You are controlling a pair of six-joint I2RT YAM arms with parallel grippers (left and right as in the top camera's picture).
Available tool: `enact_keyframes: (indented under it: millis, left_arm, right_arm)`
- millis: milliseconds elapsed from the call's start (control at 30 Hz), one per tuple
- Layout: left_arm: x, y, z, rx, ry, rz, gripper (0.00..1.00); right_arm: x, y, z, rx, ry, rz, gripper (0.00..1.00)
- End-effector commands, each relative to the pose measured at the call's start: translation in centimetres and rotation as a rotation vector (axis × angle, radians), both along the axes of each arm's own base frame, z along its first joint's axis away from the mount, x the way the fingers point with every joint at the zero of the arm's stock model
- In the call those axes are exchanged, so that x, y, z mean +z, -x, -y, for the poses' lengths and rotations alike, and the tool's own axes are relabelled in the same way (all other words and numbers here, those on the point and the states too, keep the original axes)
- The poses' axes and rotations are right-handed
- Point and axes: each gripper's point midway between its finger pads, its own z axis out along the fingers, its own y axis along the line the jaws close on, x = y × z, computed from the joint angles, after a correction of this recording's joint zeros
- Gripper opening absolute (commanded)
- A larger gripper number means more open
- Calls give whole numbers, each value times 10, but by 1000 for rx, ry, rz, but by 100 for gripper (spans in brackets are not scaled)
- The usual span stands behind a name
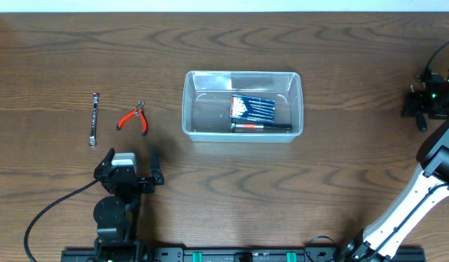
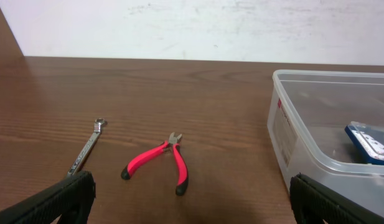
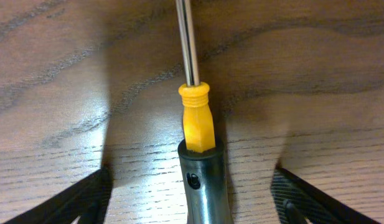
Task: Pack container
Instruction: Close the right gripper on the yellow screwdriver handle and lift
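Note:
The clear plastic container (image 1: 188, 109) stands at the table's middle; it also shows in the left wrist view (image 2: 297, 137). It holds a blue box (image 1: 252, 108) and a black-and-red tool (image 1: 260, 126). Red-handled pliers (image 1: 133, 118) and a small steel wrench (image 1: 94, 120) lie left of it. My left gripper (image 1: 132, 164) is open and empty, over the table just short of the pliers (image 2: 160, 162). My right gripper (image 1: 426, 102) is at the far right edge, open, its fingers wide on either side of a screwdriver (image 3: 198, 130) with a yellow-and-dark handle that lies on the table.
The wrench (image 2: 86, 149) lies left of the pliers in the left wrist view. The blue box (image 2: 371, 140) shows through the container's open top. A white wall runs along the table's far edge.

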Motion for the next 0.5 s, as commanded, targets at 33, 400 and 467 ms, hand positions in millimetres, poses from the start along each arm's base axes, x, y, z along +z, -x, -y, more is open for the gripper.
enact_keyframes:
  millis: [33, 400, 467]
  left_arm:
    - [-7, 0, 0, 2, 5, -15, 98]
    - [-7, 0, 0, 2, 5, -14, 98]
    - [-7, 0, 0, 2, 5, -14, 98]
  right_arm:
    - [-18, 4, -4, -16, -41, -19, 76]
    - [-18, 3, -4, -35, -43, -17, 50]
    - [-18, 2, -4, -57, -41, -12, 49]
